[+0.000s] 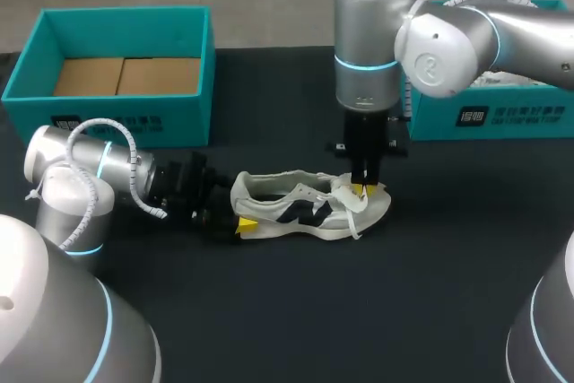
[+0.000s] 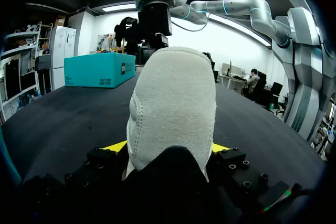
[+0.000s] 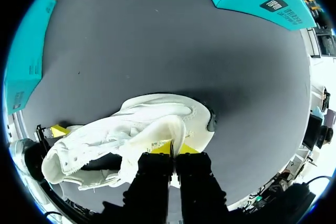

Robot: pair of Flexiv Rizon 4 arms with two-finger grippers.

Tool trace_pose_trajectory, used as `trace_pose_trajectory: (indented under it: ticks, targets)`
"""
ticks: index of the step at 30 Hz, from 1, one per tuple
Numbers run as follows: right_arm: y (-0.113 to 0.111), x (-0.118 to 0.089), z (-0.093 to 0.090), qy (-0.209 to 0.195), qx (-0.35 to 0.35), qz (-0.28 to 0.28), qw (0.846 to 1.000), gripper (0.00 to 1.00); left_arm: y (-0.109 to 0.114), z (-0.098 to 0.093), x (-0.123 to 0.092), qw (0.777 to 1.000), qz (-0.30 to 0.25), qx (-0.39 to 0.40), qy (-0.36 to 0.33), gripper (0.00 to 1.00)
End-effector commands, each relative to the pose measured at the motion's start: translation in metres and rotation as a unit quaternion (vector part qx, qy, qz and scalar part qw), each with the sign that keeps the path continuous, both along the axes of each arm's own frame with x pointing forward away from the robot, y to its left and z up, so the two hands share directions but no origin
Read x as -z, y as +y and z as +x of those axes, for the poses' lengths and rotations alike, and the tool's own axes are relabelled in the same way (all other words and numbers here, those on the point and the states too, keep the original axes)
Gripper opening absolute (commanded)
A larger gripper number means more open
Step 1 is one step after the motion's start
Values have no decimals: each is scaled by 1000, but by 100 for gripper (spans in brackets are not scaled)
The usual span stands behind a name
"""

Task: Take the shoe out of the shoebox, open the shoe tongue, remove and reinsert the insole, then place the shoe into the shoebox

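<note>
Okay, left shoebox [image 1: 134, 123]: teal, open top, brown cardboard bottom showing, far left on table [image 1: 359, 311], well apart from shoe.
Left gripper [image 1: 240, 221]: low over table, fingers spread wide, yellow tips touching the heel on both sides, holding shoe.
Shoe [image 1: 305, 208]: white with dark side stripes, outside both boxes, on its sole mid-table, heel to the left, toe to the right.
Tongue [image 3: 167, 129]: pulled forward and folded down over the forefoot.
Right gripper [image 1: 366, 187]: pointing straight down over forefoot, fingers narrow, pinching tongue.
Right shoebox [image 1: 502, 114]: teal, far right behind right arm, contents can't tell.
</note>
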State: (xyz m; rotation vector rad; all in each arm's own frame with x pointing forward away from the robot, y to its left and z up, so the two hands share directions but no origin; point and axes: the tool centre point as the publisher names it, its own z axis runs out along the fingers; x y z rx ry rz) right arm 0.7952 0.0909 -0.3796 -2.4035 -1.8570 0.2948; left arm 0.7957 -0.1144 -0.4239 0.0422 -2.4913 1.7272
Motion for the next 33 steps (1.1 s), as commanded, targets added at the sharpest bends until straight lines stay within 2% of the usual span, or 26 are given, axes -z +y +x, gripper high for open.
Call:
trace_pose_trajectory:
  ticks: [1,2,3,10,15,21,24,26,28,30,32,33]
  targets:
    - [1,6,7,5,6,6,1000,44,1,0,5,1000,0,0,0,0]
    - [0,2,8,-1,8,10,1000,78,1,0,5,1000,0,0,0,0]
    - [0,-3,8,-4,9,12,1000,100,1,0,5,1000,0,0,0,0]
    - [-2,-37,11,-49,-10,24,998,100,1,0,5,1000,0,0,0,0]
    - [11,-71,13,-91,-74,15,993,100,1,0,5,1000,0,0,0,0]
    - [33,-118,17,-146,-185,6,972,100,1,0,5,1000,0,0,0,0]
    - [46,-142,17,-170,-230,24,958,100,1,0,5,1000,0,0,0,0]
    - [56,-153,17,-179,-276,48,943,100,1,0,5,1000,0,0,0,0]
    - [68,-161,13,-183,-343,90,917,100,1,0,5,1000,0,0,0,0]
    - [83,-164,7,-184,-431,116,876,100,1,0,5,1000,0,0,0,0]
    - [95,-166,-1,-178,-513,141,828,100,1,0,5,1000,0,0,0,0]
    - [100,-168,-5,-176,-538,145,812,100,1,0,5,1000,0,0,0,0]
